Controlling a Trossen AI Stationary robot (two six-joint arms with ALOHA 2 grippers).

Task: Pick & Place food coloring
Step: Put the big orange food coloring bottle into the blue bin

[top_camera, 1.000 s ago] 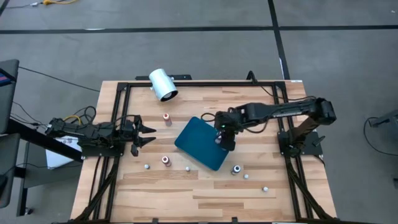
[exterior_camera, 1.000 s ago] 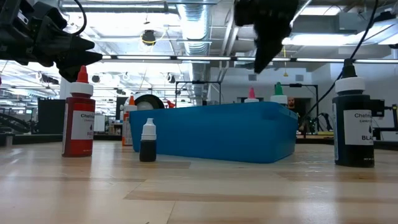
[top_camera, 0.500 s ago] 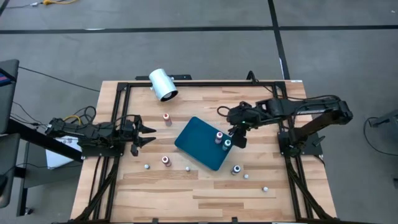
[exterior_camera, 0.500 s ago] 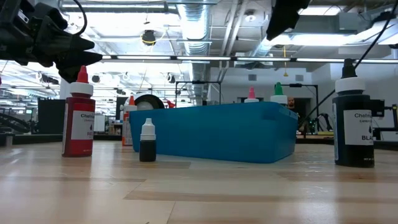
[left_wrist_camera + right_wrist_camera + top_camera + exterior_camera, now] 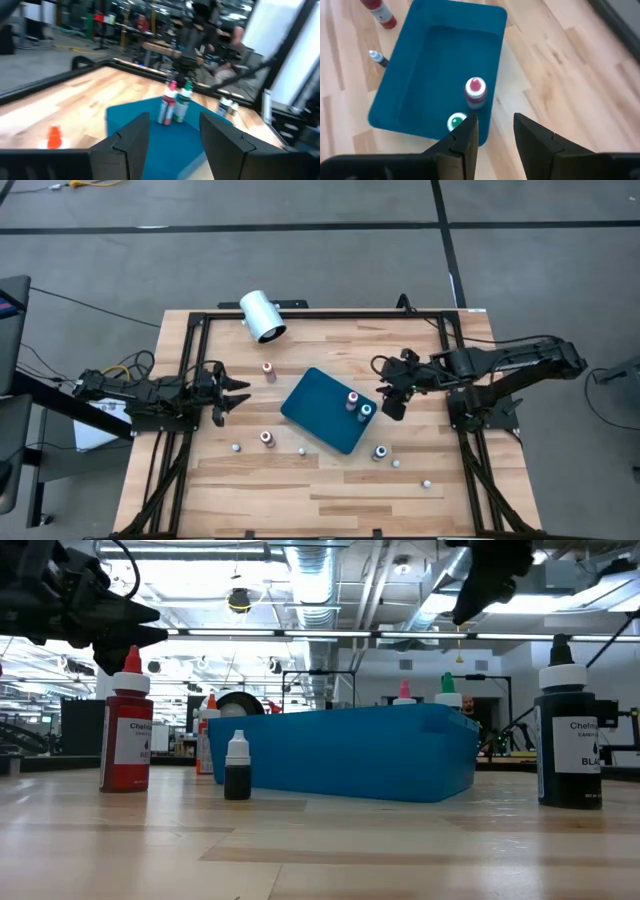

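Even overhead light falls on the desk (image 5: 330,480), leaving only faint shadows. Ceiling lamps (image 5: 330,570) glare white in the low view, silhouetting the arms. The left wrist view is motion-blurred; the right wrist view is soft.

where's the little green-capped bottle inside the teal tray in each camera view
High view: the small green-capped bottle stands near the teal rectangular tray's right edge.
Low view: its green tip pokes above the tray wall, right of centre.
Left wrist view: centre, upright in the tray.
Right wrist view: low centre, by the tray rim.
Shared landmark: the pink-capped bottle right beside it.
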